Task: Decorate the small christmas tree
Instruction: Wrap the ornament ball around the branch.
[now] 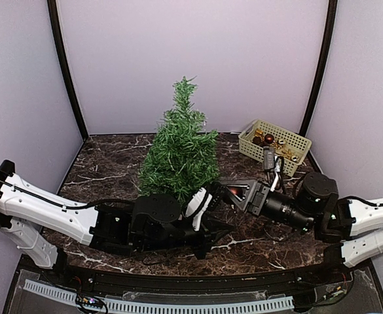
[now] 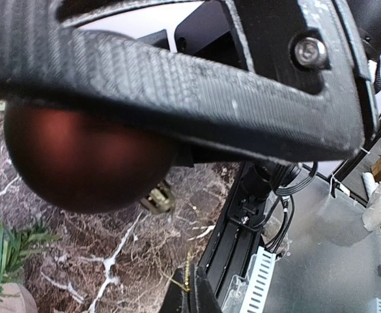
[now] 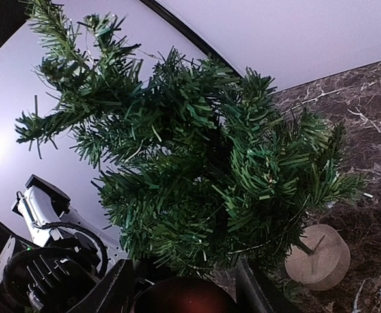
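Right gripper [image 1: 230,193], reaching leftward, clasps red bauble [image 3: 183,298] beside tree [image 1: 180,157].

You have nothing to read here: no text, label, brand name, number or sign is legible in the top, left wrist or right wrist view.

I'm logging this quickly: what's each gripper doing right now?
Left gripper: closed on a thin gold string.
Right gripper: closed on the dark red ball.
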